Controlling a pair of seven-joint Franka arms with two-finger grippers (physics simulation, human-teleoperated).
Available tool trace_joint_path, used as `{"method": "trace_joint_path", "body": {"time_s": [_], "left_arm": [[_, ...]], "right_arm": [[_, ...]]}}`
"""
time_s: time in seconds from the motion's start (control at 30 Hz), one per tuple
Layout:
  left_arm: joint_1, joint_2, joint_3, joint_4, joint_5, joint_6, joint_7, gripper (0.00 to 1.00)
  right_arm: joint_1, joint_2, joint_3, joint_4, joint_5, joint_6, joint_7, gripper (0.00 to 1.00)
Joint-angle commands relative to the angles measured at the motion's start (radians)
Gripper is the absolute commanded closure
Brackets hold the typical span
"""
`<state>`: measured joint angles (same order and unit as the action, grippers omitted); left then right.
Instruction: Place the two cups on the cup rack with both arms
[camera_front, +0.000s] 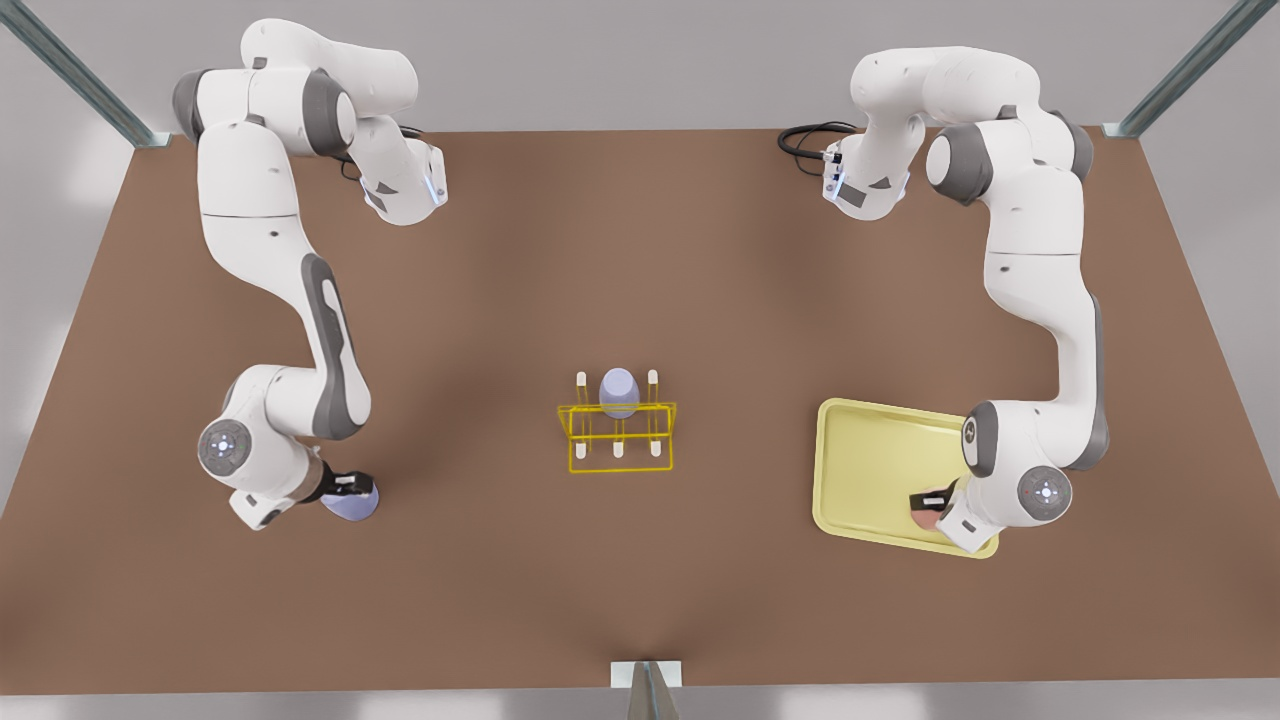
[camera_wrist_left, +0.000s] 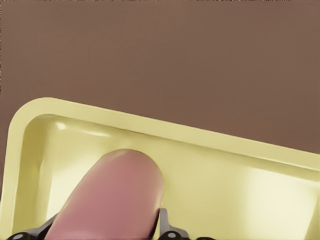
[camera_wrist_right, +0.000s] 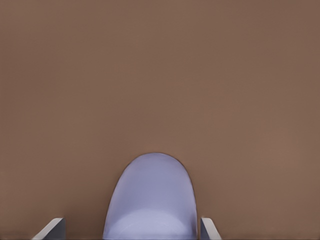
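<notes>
My left gripper (camera_front: 935, 497) straddled the pink cup (camera_wrist_left: 112, 197) in the tray (camera_front: 850, 470) and my right gripper (camera_front: 352, 484) straddled the lavender cup (camera_wrist_right: 152, 200), fingers either side though I couldn't tell if either was clamped, the rack (camera_front: 618, 438) lying midway between them.

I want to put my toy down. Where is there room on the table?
Bare brown table lies between the cup rack and each arm, and behind the rack. It's crowded at the tray, where the left gripper meets the pink cup, and around the right gripper at the lavender cup.
</notes>
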<state>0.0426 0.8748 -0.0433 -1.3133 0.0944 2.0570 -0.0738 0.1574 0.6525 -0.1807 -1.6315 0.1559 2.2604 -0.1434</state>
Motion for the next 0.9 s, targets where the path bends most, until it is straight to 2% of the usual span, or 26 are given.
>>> {"method": "trace_joint_path", "body": {"time_s": [0.0, 0.27, 0.37, 0.47, 0.53, 0.6, 0.7, 0.87], "left_arm": [[0.0, -0.002, -0.001, 0.0, -0.002, 0.012, -0.038, 0.2], [-0.004, -0.043, -0.004, -0.017, -0.007, -0.009, -0.07, 0.2], [-0.021, -0.08, -0.004, -0.018, -0.008, -0.103, -0.112, 0.19], [-0.035, -0.12, -0.124, 0.043, -0.005, -0.319, -0.285, 0.18], [-0.036, -0.12, -0.262, 0.132, -0.004, -0.368, -0.514, 0.18], [-0.036, -0.106, -0.366, 0.195, -0.005, -0.296, -0.673, 0.18], [-0.066, -0.062, -0.431, 0.289, -0.041, -0.204, -0.675, 0.18], [-0.194, -0.036, -0.431, 0.292, -0.093, -0.158, -0.724, 0.17]], "right_arm": [[-0.001, 0.001, 0.0, -0.004, -0.007, -0.001, -0.028, 0.0], [-0.002, 0.016, 0.0, -0.014, -0.009, -0.001, -0.028, 0.0], [-0.002, 0.025, 0.0, -0.014, -0.009, -0.001, -0.028, 0.0], [-0.002, 0.041, 0.0, -0.013, -0.01, -0.001, -0.028, 0.0], [-0.005, 0.045, 0.0, -0.013, -0.01, 0.001, -0.028, 0.0], [-0.007, 0.048, 0.0, -0.01, -0.01, 0.001, -0.028, 0.0], [-0.009, 0.055, 0.0, -0.008, -0.01, 0.002, -0.027, 0.0], [-0.009, 0.061, 0.0, -0.008, -0.009, 0.004, -0.028, 0.0]]}}
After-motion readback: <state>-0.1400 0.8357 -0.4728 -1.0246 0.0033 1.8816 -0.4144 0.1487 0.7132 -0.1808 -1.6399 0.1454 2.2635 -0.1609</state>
